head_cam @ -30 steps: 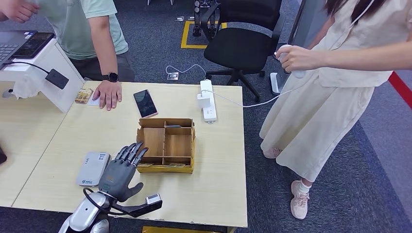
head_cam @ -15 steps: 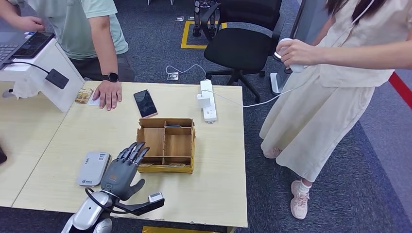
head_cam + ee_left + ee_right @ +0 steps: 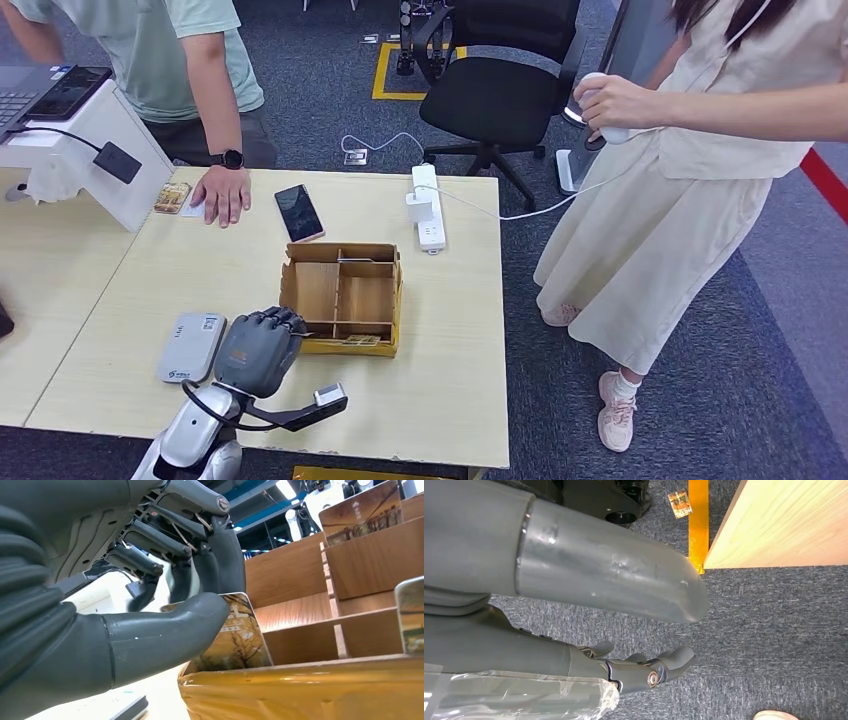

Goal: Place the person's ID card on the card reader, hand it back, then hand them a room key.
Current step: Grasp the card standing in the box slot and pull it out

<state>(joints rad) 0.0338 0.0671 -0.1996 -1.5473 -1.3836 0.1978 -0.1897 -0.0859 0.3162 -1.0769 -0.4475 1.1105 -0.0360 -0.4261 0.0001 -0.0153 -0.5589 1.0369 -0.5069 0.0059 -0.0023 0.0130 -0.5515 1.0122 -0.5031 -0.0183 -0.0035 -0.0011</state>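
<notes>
A room key card (image 3: 235,640) with a tree picture on it is being pinched between the thumb and the darker fingers (image 3: 227,555) of the left hand (image 3: 258,350), at the near left corner of the partitioned wooden box (image 3: 345,295) on the pale wooden table (image 3: 450,330). In the left wrist view the card is being held upright just inside the box's yellow-taped front wall, and other cards are standing in compartments farther along. The flat grey card reader (image 3: 190,347) is lying on the table just beside the left hand. At the far left edge of the table, the ID card (image 3: 172,197) is lying next to the resting hand of a person (image 3: 222,192) wearing a dark watch. A dark phone (image 3: 299,212) and a white power strip (image 3: 428,205) are lying beyond the box. The right hand (image 3: 644,667) is hanging over grey carpet beside the table's edge, its fingers loosely curled and nothing being held.
</notes>
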